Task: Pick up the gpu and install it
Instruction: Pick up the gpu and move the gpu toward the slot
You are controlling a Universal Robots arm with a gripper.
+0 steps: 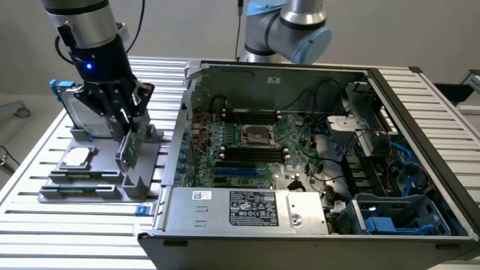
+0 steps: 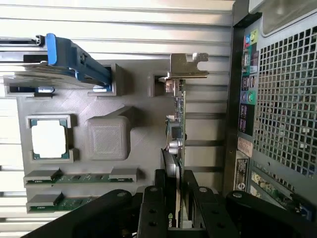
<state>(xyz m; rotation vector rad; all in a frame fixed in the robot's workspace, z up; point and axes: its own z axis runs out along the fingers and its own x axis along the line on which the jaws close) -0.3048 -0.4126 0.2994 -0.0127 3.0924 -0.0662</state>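
The gpu [image 1: 129, 149] hangs on edge above the grey parts holder [image 1: 98, 188], on the exterior view's left beside the open computer case [image 1: 225, 211]. My gripper [image 1: 123, 121] reaches down onto the card's upper edge. In the wrist view the gpu [image 2: 176, 134] runs edge-on from its silver end bracket [image 2: 185, 67] to between my gripper [image 2: 173, 198]. The black fingers [image 2: 154, 203] press on both faces, shut on the card. The card's lower edge is clear of the holder.
A hard drive with a blue frame [image 1: 78, 109] stands at the holder's back, a processor chip [image 1: 78, 157] lies flat on it, and memory sticks [image 2: 79, 178] lie in its slots. The motherboard [image 1: 255, 146] lies exposed inside the case, whose rear panel [image 2: 277, 99] is close beside the card.
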